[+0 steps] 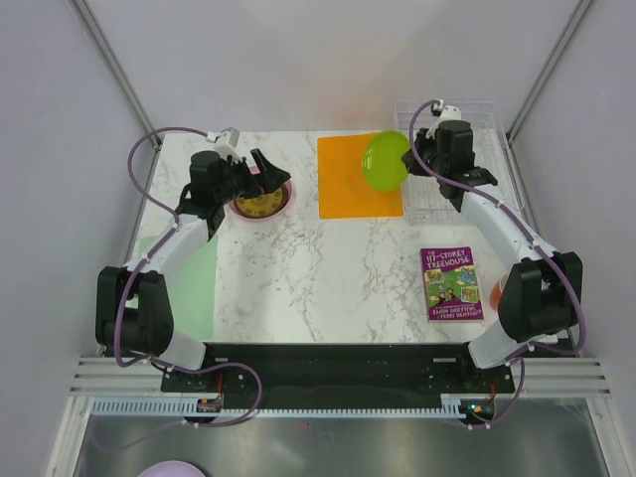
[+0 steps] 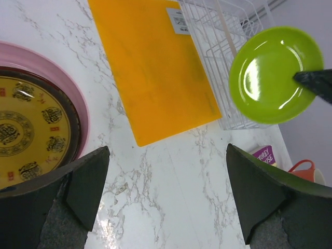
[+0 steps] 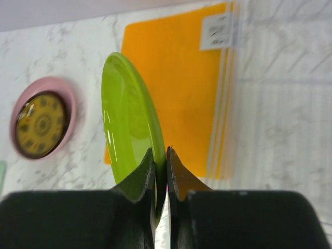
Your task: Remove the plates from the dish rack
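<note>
Clearly glossy and plain, the lime plate [image 1: 386, 159] hangs near the far edge, rim pinched by the right gripper [image 3: 160, 153]; left gripper [image 2: 166, 150] spread.

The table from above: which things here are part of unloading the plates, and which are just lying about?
Part of the job:
- lime green plate, pinched by its rim in the right gripper
- stack: yellow patterned plate, dark red plate, pink plate
- clear dish rack

Lying about:
- orange mat
- book
- orange mug
- lilac plate
</note>
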Robot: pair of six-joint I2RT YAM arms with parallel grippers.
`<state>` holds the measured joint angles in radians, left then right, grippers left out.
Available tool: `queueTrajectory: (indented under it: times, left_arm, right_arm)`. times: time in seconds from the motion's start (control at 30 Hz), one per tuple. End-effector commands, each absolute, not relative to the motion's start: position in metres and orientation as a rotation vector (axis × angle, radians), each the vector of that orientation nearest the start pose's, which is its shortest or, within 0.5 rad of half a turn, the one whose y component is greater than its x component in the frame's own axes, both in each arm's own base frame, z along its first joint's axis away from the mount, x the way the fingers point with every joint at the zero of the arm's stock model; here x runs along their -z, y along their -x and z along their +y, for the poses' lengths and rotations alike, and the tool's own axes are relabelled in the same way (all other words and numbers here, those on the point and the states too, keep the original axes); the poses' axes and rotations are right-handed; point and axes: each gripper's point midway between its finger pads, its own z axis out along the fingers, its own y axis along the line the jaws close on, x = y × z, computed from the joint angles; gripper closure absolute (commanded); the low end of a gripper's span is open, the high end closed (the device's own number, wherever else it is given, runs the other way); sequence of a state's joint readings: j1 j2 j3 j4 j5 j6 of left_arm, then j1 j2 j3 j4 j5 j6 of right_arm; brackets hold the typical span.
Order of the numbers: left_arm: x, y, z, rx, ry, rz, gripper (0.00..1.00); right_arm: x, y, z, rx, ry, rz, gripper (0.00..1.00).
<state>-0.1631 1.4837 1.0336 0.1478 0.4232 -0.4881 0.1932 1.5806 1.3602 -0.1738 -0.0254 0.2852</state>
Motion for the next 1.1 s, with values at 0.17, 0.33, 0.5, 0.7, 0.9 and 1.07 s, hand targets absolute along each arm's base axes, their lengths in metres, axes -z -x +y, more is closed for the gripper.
queueTrajectory:
  times: [0.17,0.33,0.5,0.7,0.9,1.07]
  left_arm:
    - [-0.203,-0.430,-0.186,1.051,0.020,1.899,0.00]
    - [-0.192,-0.431,-0.190,1.090,0.032,1.905,0.00]
    - [-0.196,-0.433,-0.195,1.139,0.030,1.875,0.00]
    - [-0.196,-0.432,-0.200,1.186,0.026,1.853,0.00]
    - [-0.190,-0.429,-0.200,1.192,0.024,1.866,0.58]
    - [-0.178,-0.429,-0.195,1.146,0.054,1.920,0.98]
  right_arm:
    - [-0.257,-0.444,0.236,-0.956,-0.027,1.914,1.00]
    - [-0.247,-0.432,0.267,-1.085,-0.016,1.932,1.00]
    - [-0.237,-0.418,0.297,-1.175,0.008,1.947,1.00]
    - [-0.230,-0.410,0.315,-1.264,0.003,1.945,1.00]
    - [-0.232,-0.408,0.319,-1.285,0.012,1.934,1.00]
    - [-0.230,-0.408,0.320,-1.280,0.028,1.940,0.88]
